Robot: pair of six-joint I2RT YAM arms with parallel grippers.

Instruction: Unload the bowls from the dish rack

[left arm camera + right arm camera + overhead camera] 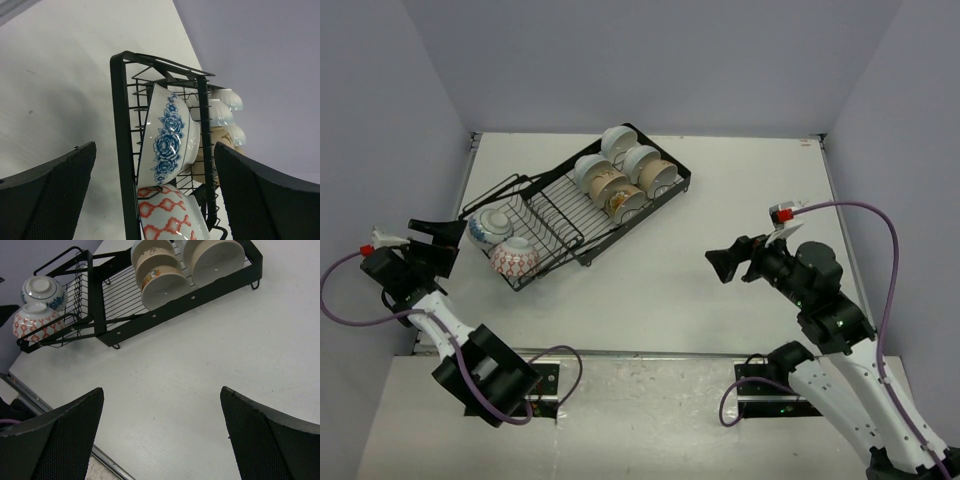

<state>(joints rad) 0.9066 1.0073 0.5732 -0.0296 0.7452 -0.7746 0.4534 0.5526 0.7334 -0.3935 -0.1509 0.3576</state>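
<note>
Blue bowl: in the rack's left end, tipped so its foot ring shows from above. It touches the red bowl.
Red bowl: just nearer the table's near edge than the blue one, in the same end section, tipped the same way.
Other bowls: white and tan, packed in two rows at the rack's far end, toward the middle of the table's far edge.
Rack: its long axis runs on a slant, from beside the table's left edge up toward the far edge. Every bowl in view sits in it.
Left gripper: jaws wide, holding nothing, just off the rack's left end. Its wrist view shows the blue bowl straight ahead between the fingers, with the rack's end frame around it.
Right gripper: jaws wide, holding nothing, over bare table toward the right edge. It faces the rack but is well apart from it.
Nearer arm: the left for the blue and red pair; probably the right for the far rows.
Likely opening move: left arm forward onto the blue bowl's rim, clearing the end frame.
</note>
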